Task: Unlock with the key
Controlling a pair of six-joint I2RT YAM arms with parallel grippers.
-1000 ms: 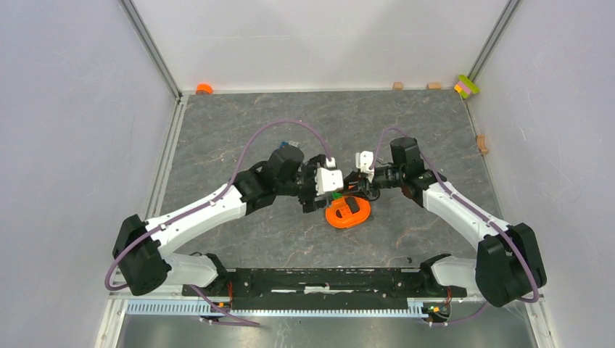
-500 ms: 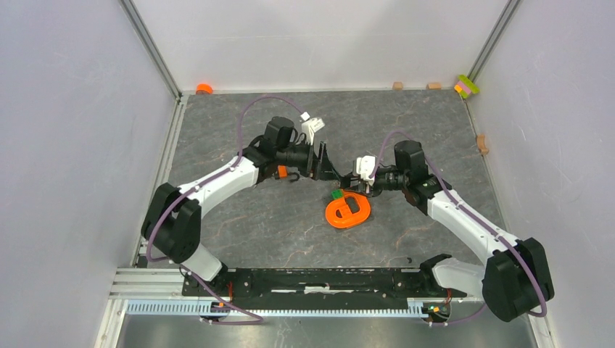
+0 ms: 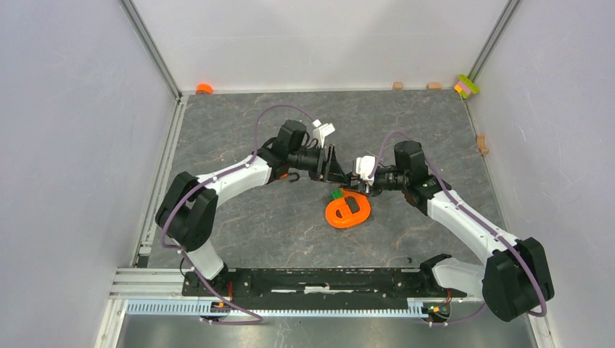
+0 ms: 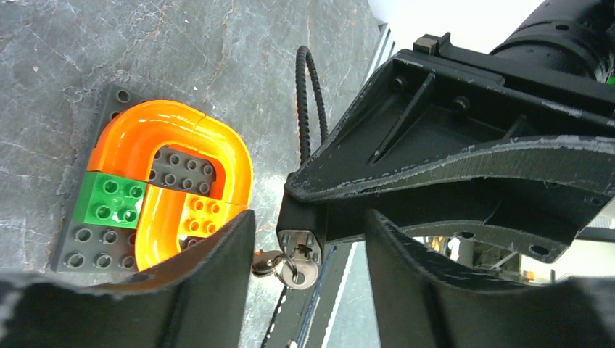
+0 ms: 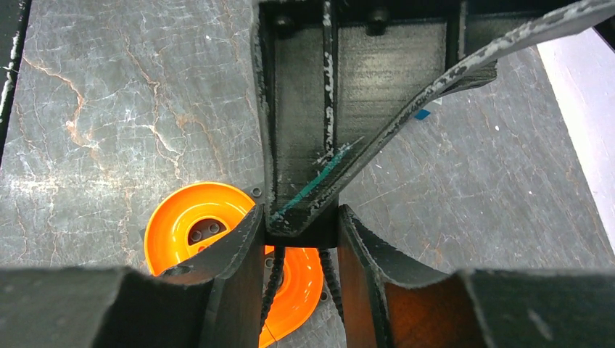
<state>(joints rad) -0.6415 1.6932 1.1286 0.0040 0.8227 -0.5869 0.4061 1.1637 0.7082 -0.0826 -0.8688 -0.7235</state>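
The left gripper has swung across to the right gripper, and its jaws have narrowed. They stand apart either side of the tiny metallic key, not yet clamped, so a pinch-and-turn looks next. The right gripper pinches the small silver-faced black lock. The key juts from that face, above the middle of the grey stone-patterned table.
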